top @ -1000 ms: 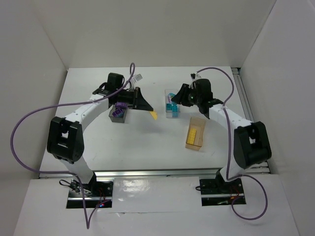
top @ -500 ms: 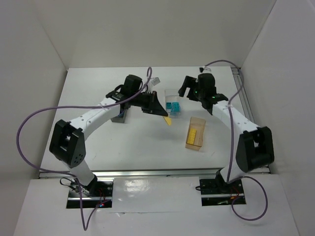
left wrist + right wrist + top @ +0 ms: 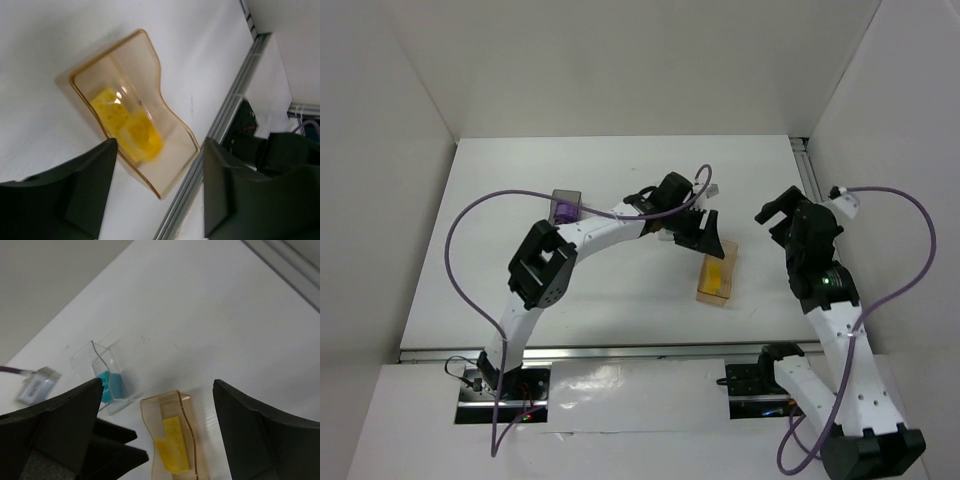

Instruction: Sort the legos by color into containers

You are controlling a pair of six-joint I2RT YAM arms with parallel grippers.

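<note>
- The left gripper [image 3: 159,150] hung with its jaws apart and nothing between them, low over the amber bin [image 3: 172,127].
- Yellow legos [image 3: 127,125] lay inside that bin, which sat right of the table's centre.
- The right gripper [image 3: 157,385] stood wide and empty, raised near the table's right edge.
- The clear bin [image 3: 92,362], holding two cyan legos [image 3: 112,384], stood just beyond the amber one, toward the far edge.
- The dark grey bin [image 3: 565,198], with purple legos [image 3: 561,212], sat left of centre.
- Risk: the left fingers were close to the amber rim, so a sideways pull could drag or tip the bin and spill the bricks. The outstretched left arm could also nudge the clear bin.
</note>
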